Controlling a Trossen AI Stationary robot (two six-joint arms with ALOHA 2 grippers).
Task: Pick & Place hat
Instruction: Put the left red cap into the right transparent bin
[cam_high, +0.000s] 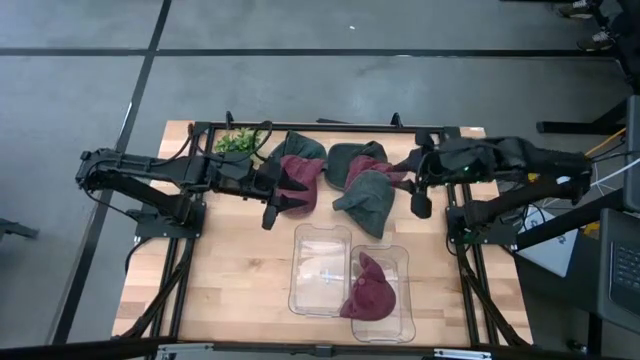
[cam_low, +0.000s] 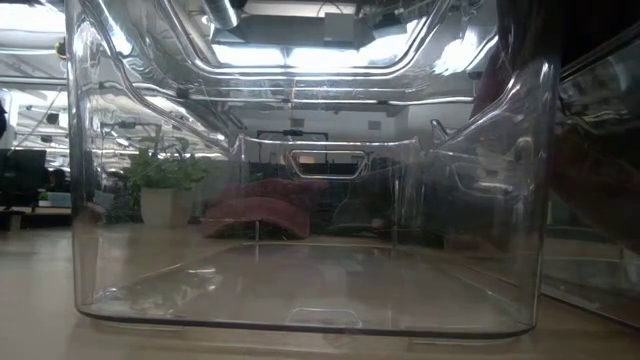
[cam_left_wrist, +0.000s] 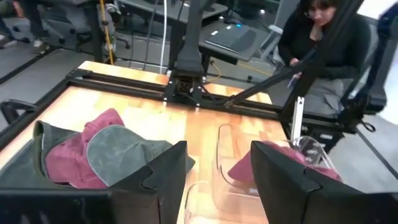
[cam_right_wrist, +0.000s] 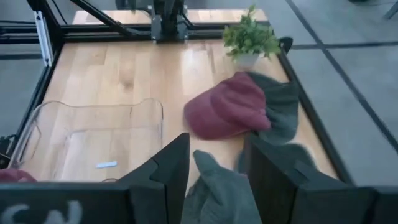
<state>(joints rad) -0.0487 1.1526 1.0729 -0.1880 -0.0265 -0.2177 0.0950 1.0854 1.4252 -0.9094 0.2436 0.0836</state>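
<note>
Several hats lie in a heap at the table's far middle: a maroon hat (cam_high: 299, 185), dark green ones (cam_high: 301, 147), and a grey-green hat (cam_high: 368, 199) resting partly on another maroon hat (cam_high: 386, 171). One more maroon hat (cam_high: 368, 292) lies in the right clear bin (cam_high: 396, 322). My left gripper (cam_high: 271, 210) (cam_left_wrist: 219, 171) is open at the left edge of the first maroon hat. My right gripper (cam_high: 420, 203) (cam_right_wrist: 214, 171) is open just right of the grey-green hat (cam_right_wrist: 217, 190), which shows between its fingers; I see no touch.
A second clear bin (cam_high: 320, 268) (cam_low: 300, 320) stands beside the first, with only a small white scrap inside. A potted plant (cam_high: 238, 142) (cam_right_wrist: 250, 38) stands at the far edge, left of the hats. Bare wood lies at the near left. A person (cam_left_wrist: 317, 43) sits beyond the table's right end.
</note>
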